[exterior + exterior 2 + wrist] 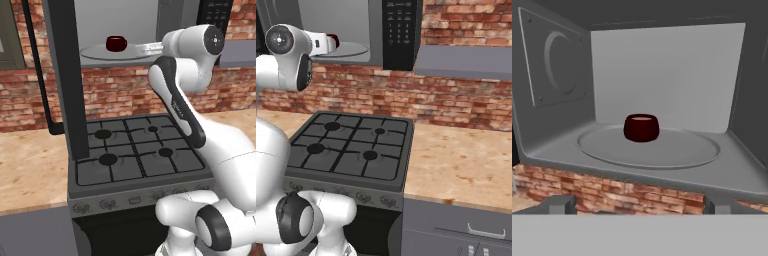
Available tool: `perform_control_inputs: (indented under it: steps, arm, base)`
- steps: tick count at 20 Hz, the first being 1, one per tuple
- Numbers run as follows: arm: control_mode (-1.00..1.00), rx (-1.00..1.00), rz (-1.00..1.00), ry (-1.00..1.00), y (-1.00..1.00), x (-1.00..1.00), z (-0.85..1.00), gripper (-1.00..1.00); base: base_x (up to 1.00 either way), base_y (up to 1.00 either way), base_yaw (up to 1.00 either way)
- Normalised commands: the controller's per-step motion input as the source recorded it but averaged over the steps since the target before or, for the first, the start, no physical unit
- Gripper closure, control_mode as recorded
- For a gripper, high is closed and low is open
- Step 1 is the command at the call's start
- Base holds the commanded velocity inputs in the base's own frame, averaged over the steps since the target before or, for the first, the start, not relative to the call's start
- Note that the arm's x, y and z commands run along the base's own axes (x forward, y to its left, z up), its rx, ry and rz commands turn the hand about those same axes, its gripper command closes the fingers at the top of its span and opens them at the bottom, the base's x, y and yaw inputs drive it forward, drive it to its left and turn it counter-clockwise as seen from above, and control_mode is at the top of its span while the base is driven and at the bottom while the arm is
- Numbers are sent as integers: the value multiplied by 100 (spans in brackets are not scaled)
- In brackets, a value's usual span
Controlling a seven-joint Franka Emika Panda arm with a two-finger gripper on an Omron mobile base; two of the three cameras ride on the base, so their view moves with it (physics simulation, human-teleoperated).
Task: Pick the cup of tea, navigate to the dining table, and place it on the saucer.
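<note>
Straight ahead of the wide-open, empty gripper (640,207), the cup of tea (641,127) is sitting on the microwave turntable (677,152).

Microwave (662,65) cavity open around cup of tea (641,127)

One cup of tea (641,127), one microwave (662,70) with one turntable (682,150), one stove (137,155) with four burners.

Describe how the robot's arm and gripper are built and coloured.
The arm is made of glossy white rounded shells with dark joint bands and a dark stripe with small pale lettering. A round grey cap with a dark ring closes its elbow. No cables show. In the hand view the gripper shows two small grey, blocky fingertips.
</note>
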Motion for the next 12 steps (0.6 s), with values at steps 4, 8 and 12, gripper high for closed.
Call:
perform_control_inputs:
  steps: [4,8,12]
  arm:
    - [-100,0,2,0,-1,32,0,-100]
    - [-100,3,2,2,-12,40,0,-100]
    - [-100,0,0,20,-4,64,0,-100]
  base:
    - [0,0,0]
    - [0,0,0]
    - [0,0,0]
